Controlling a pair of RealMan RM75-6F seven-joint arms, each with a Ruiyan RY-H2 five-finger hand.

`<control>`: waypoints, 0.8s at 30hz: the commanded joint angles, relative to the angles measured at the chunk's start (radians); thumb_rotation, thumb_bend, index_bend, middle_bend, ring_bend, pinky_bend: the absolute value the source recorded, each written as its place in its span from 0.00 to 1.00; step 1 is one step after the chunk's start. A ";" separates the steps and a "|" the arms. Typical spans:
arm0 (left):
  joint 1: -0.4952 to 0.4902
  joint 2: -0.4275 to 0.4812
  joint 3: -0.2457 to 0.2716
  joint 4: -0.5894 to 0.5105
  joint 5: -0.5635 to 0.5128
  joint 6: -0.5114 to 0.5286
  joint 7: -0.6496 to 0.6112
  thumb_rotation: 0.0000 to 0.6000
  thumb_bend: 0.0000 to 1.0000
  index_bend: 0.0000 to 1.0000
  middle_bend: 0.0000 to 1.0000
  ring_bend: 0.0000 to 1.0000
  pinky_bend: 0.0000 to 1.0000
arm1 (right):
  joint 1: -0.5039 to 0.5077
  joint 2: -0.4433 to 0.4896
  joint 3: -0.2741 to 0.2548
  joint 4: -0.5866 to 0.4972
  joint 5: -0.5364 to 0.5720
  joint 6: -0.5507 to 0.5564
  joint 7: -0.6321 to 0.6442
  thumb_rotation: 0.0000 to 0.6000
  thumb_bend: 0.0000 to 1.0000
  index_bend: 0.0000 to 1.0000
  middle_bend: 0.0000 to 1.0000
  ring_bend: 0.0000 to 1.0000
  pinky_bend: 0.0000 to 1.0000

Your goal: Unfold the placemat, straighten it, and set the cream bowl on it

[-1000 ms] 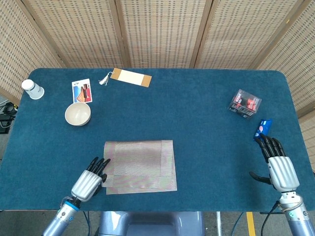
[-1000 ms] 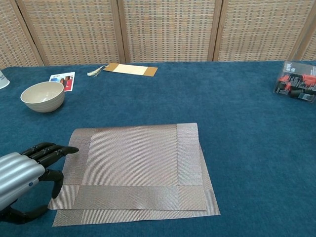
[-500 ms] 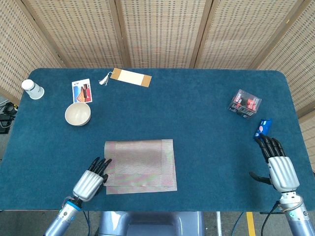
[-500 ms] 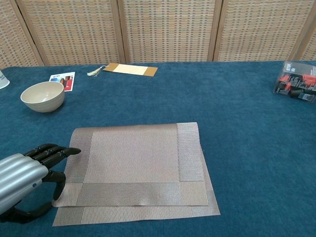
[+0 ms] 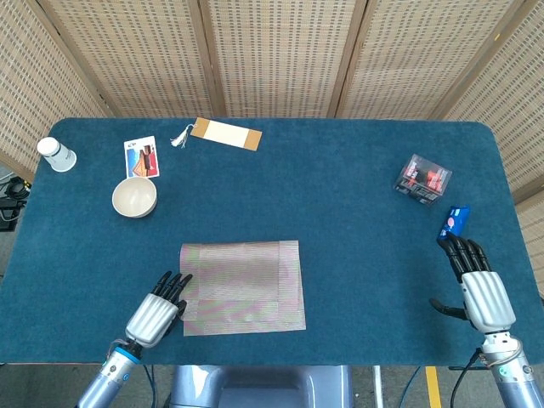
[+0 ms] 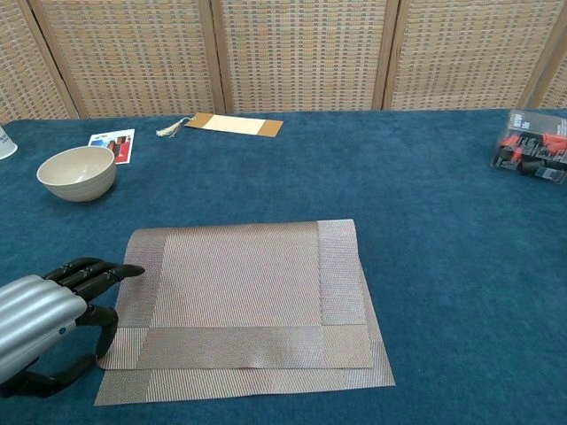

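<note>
**Placemat folded, bowl off to the side**

So here's what we've got. The placemat (image 5: 242, 287) sits folded near the front edge of the blue table (image 5: 340, 212), its top layer not quite lined up with the bottom one, so a strip of the lower layer shows along the front and right side. Our left hand (image 5: 155, 313) is right at the mat's left edge, thumb and index finger pinched together, holding the top layer's corner; in the chest view the fingertips (image 6: 124, 270) reach the mat's corner. The cream bowl (image 5: 134, 197) is upright, well apart from the mat, back and to the left, just in front of a small card (image 5: 141, 157). Our right hand (image 5: 478, 285) rests far right, open and empty, fingers near a small blue packet (image 5: 455, 221).
</note>
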 commanded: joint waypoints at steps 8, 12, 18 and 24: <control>-0.005 0.018 -0.014 -0.026 0.001 0.018 0.000 1.00 0.49 0.55 0.00 0.00 0.00 | -0.001 0.004 -0.002 -0.006 -0.005 0.003 0.000 1.00 0.08 0.07 0.00 0.00 0.00; -0.028 0.051 -0.060 -0.075 -0.010 0.027 0.015 1.00 0.49 0.55 0.00 0.00 0.00 | -0.003 0.006 -0.001 -0.008 -0.006 0.008 0.003 1.00 0.08 0.07 0.00 0.00 0.00; -0.085 0.104 -0.154 -0.162 -0.070 -0.010 0.029 1.00 0.49 0.55 0.00 0.00 0.00 | -0.005 0.012 0.005 -0.010 -0.001 0.015 0.008 1.00 0.08 0.07 0.00 0.00 0.00; -0.164 0.131 -0.275 -0.197 -0.184 -0.082 0.107 1.00 0.49 0.55 0.00 0.00 0.00 | -0.004 0.019 0.018 -0.006 0.023 0.009 0.020 1.00 0.08 0.07 0.00 0.00 0.00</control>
